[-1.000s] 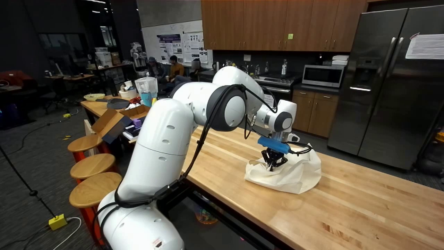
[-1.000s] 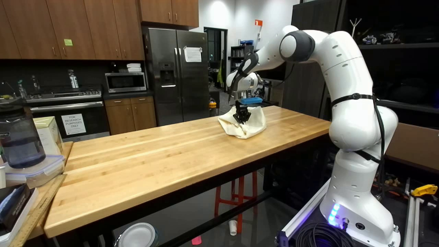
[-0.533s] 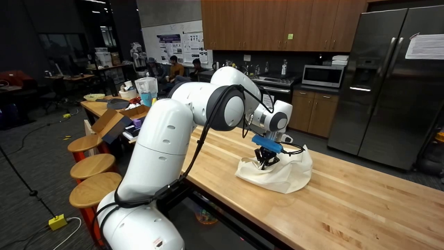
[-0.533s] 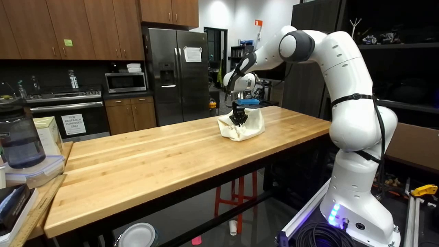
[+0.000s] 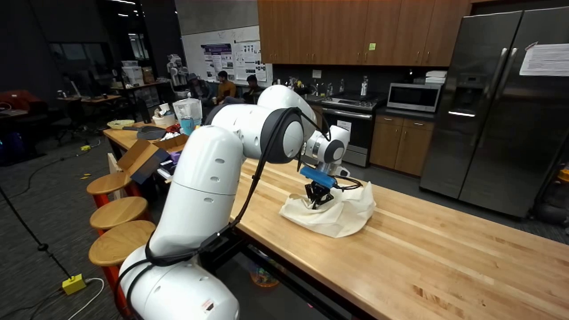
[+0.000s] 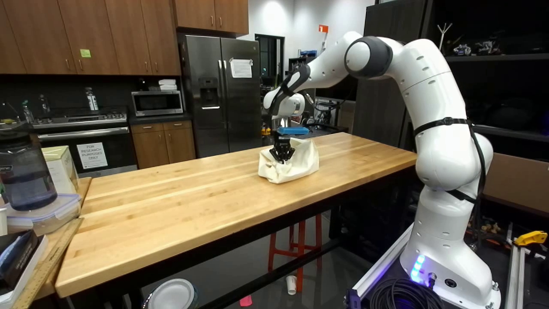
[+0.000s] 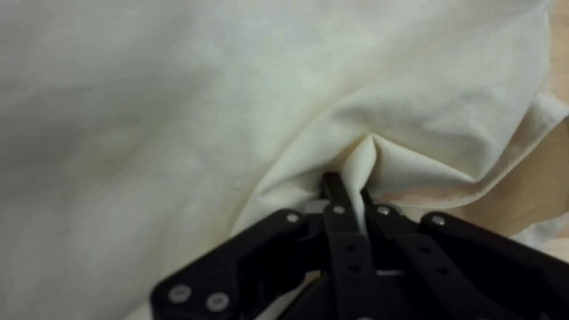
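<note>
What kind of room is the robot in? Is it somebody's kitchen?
Probably a research lab with a kitchen area, not a home. There's a big fridge, but the oven has a sign reading "FOR RESEARCH PURPOSES ONLY".

The tool (image 5: 314, 207) and cream cloth (image 5: 341, 218) have shifted left in both exterior views.

Sign (image 6: 92, 155) on oven (image 6: 120, 150) reads "FOR RESEARCH PURPOSES ONLY."

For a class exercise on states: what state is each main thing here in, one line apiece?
Cream cloth: crumpled, pinched at one fold
Black two-fingered gripper: shut on that fold
White jointed robot arm: bent
Grey steel refrigerator: doors closed
Silver boxy microwave: closed
Dark-fronted oven: closed
Brown wooden wall cabinets: closed
Brown cardboard box: open
</note>
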`<state>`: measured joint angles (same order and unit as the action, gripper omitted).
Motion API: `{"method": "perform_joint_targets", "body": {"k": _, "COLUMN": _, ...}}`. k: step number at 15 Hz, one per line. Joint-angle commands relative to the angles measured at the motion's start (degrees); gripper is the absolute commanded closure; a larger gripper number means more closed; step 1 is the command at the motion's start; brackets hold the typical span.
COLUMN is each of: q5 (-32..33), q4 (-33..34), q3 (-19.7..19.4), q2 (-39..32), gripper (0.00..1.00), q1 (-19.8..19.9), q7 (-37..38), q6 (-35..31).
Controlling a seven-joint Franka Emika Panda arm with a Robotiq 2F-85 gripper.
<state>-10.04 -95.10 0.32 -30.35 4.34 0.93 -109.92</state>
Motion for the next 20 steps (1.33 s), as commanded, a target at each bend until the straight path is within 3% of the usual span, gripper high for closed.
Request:
{"method": "perform_joint_targets", "body": {"k": 1, "q5": -3.06, "q4": -1.41, "q3": 2.18, "q2": -1.45, "gripper": 0.99, "q1": -4.25, "q7": 5.75, "q6": -2.85}}
{"method": "perform_joint_targets", "body": {"k": 6, "q5": -1.89, "q4": -0.78, "q3": 4.62, "q2": -3.86, "gripper": 0.99, "q1": -13.43, "q7": 16.51, "q6": -6.66}}
{"method": "perform_joint_targets", "body": {"k": 12, "q5": 2.54, "q4": 3.56, "q3": 6.18, "q2": -7.52, "gripper": 0.99, "q1": -24.01, "q7": 26.29, "q6": -6.83}}
{"method": "perform_joint_targets", "body": {"k": 15, "q5": 3.84, "q4": 6.03, "q3": 6.05, "q2": -8.50, "gripper": 0.99, "q1": -26.25, "q7": 29.01, "q6": -6.76}}
{"method": "perform_joint_targets", "body": {"k": 20, "q5": 2.10, "q4": 5.55, "q3": 5.53, "q2": -6.61, "gripper": 0.99, "q1": -23.92, "q7": 27.65, "q6": -7.38}}
